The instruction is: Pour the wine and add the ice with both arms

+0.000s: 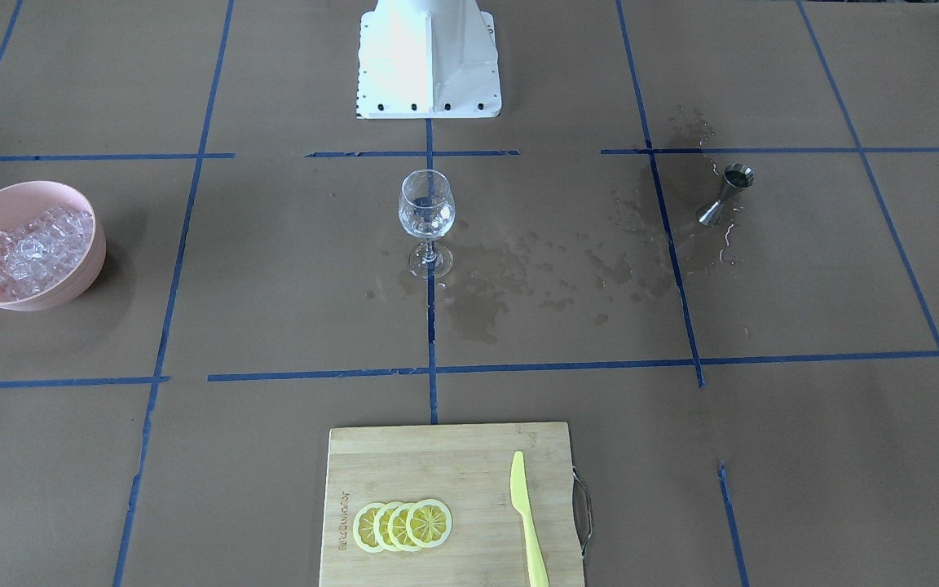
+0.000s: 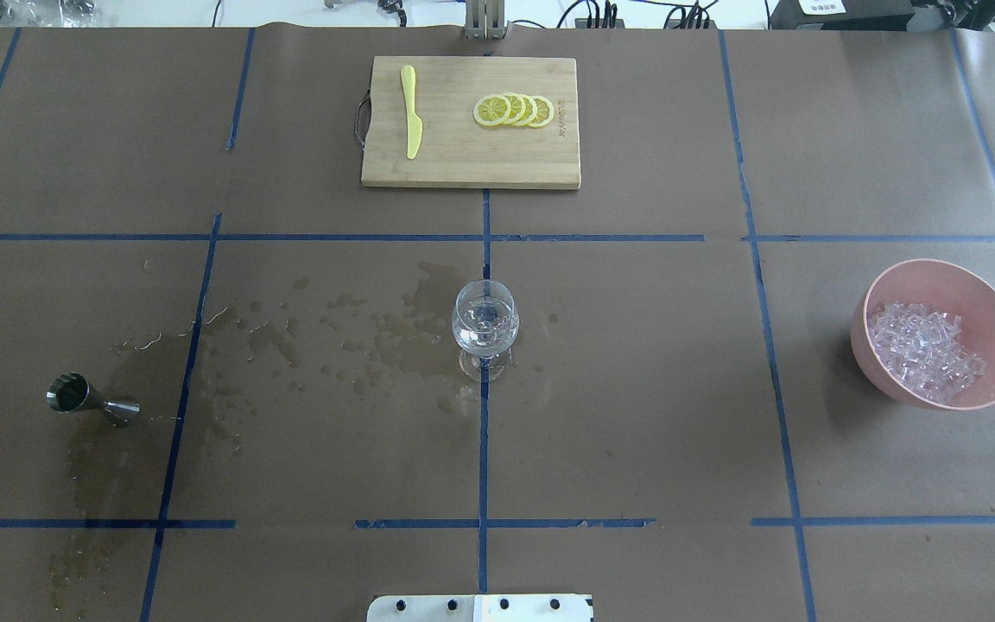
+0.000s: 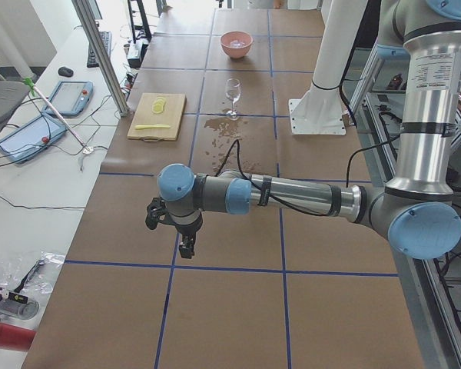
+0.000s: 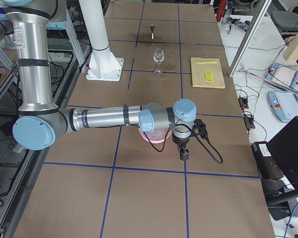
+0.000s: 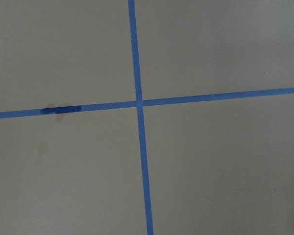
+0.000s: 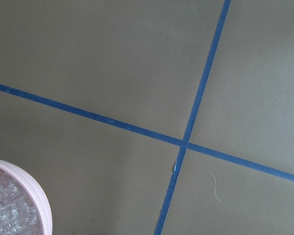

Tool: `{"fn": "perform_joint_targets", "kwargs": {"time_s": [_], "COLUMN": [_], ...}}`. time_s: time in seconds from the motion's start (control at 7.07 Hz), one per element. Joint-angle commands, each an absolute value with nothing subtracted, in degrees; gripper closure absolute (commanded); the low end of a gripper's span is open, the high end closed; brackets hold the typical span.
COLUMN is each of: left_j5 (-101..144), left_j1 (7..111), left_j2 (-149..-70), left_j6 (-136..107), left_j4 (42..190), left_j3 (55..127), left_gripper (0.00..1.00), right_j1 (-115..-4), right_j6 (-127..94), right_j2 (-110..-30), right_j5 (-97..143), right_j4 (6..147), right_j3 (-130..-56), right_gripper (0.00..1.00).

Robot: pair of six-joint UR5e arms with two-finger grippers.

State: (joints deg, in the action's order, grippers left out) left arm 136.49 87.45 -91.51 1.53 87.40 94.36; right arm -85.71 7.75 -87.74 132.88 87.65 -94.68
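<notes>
A clear wine glass (image 1: 426,214) stands at the table's middle (image 2: 485,326) with a little clear content in its bowl; I cannot tell liquid from cubes. A steel jigger (image 1: 726,194) stands upright on the robot's left side (image 2: 90,399). A pink bowl (image 2: 938,269) with a heap of ice cubes (image 2: 925,350) stands on its right side. My left gripper (image 3: 186,247) hangs over the table's left part, far from the jigger. My right gripper (image 4: 184,154) hangs just beyond the bowl (image 4: 154,137). I cannot tell whether either is open or shut.
Wet spill patches (image 2: 394,337) spread on the brown paper between jigger and glass. A bamboo cutting board (image 2: 472,168) with lemon slices (image 2: 515,110) and a yellow knife (image 2: 411,112) lies at the far edge. The white pedestal base (image 1: 429,57) stands behind the glass.
</notes>
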Motion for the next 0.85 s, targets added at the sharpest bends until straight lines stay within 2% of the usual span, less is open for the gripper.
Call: {"fn": "perform_joint_targets", "kwargs": {"time_s": [0.0,0.42,0.71], "left_j5": [136.23,136.85,139.89], "left_j1": [87.1,85.44,85.17], "left_j2": [-89.75,-90.26,-87.74], "left_j6": [2.71,2.9,2.99], "left_j4": [91.46,92.46,101.8], "left_j3": [94.91,96.86,97.29], "left_gripper": [0.0,0.0,0.0], "right_j1": [-84.29,-80.44,-79.98], "right_j6": [7.65,7.65,7.73], "right_j2": [-87.28,-87.02,-85.7], "right_j5": [132.8,133.68,133.77], "right_j4": [87.98,89.98,99.11], "right_j3": [-94.57,-94.92,-99.73], "right_gripper": [0.0,0.0,0.0]}}
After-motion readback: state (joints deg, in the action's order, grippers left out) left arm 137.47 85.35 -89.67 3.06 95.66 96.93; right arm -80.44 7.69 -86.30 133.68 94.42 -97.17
